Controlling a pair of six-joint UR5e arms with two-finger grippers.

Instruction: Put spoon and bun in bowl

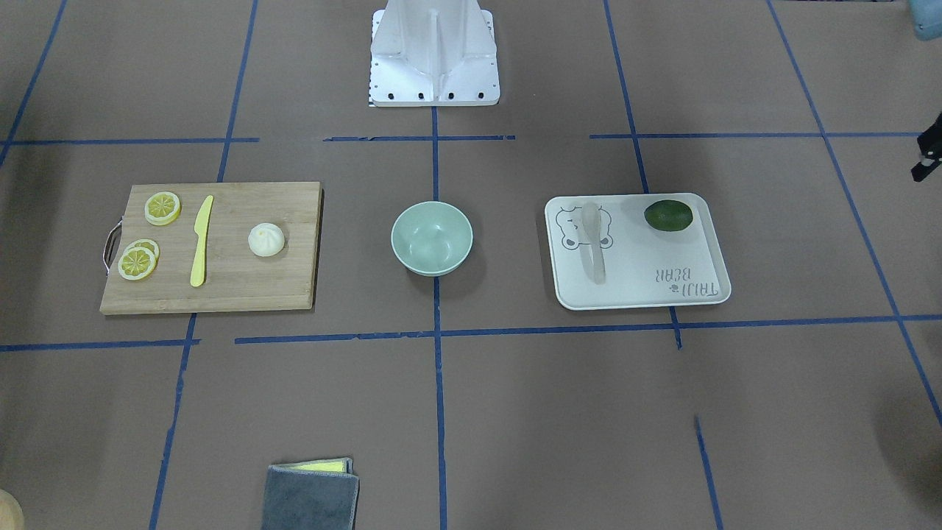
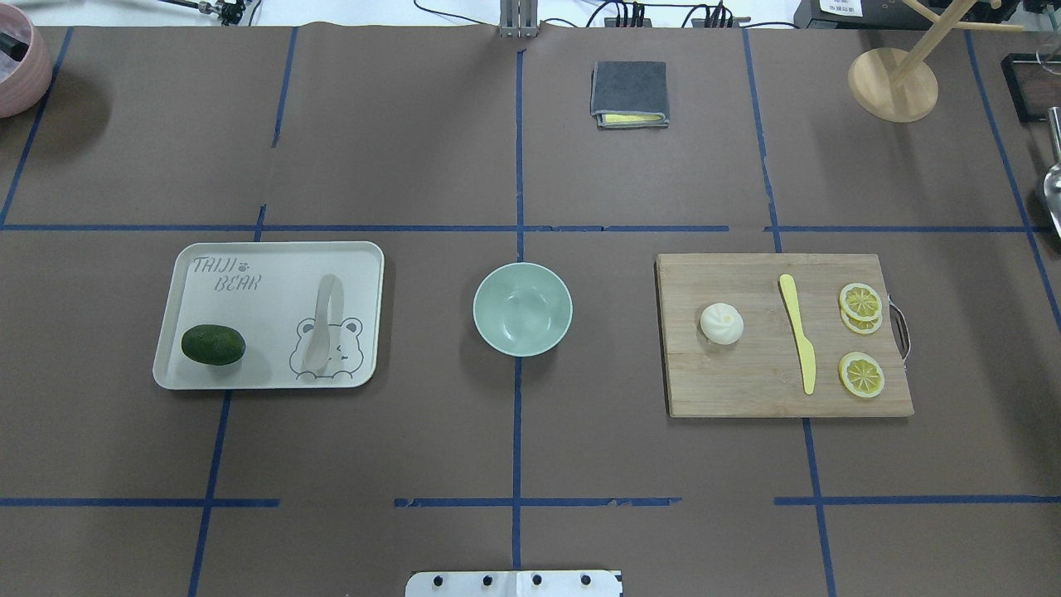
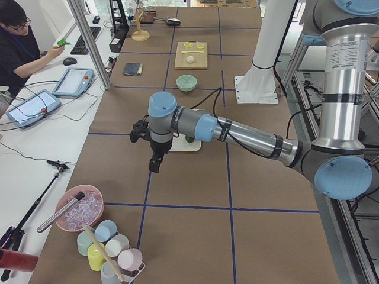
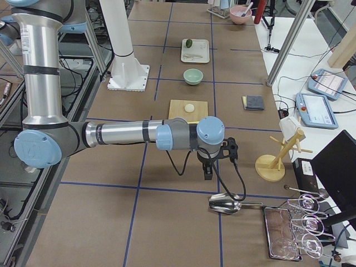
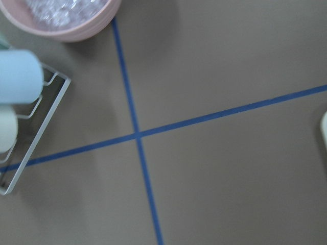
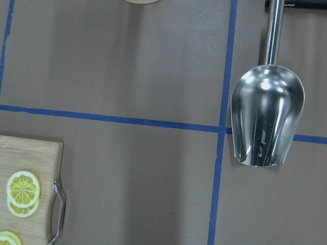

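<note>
On tray [image 2: 265, 311], spoon [image 2: 322, 325] lies well apart from left gripper [image 3: 155, 165]

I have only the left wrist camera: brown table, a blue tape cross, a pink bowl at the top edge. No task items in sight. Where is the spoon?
Observer: The spoon lies on a bear-print tray, scoop end toward the robot, with a dark green avocado beside it on the same tray.
Operator: Is anything in the bowl yet?
Observer: No. The bowl stands empty at the table's middle, between the tray and a cutting board.
Operator: And the bun?
Observer: The bun sits on that board, toward the end nearest the bowl, apart from the yellow knife.
</note>
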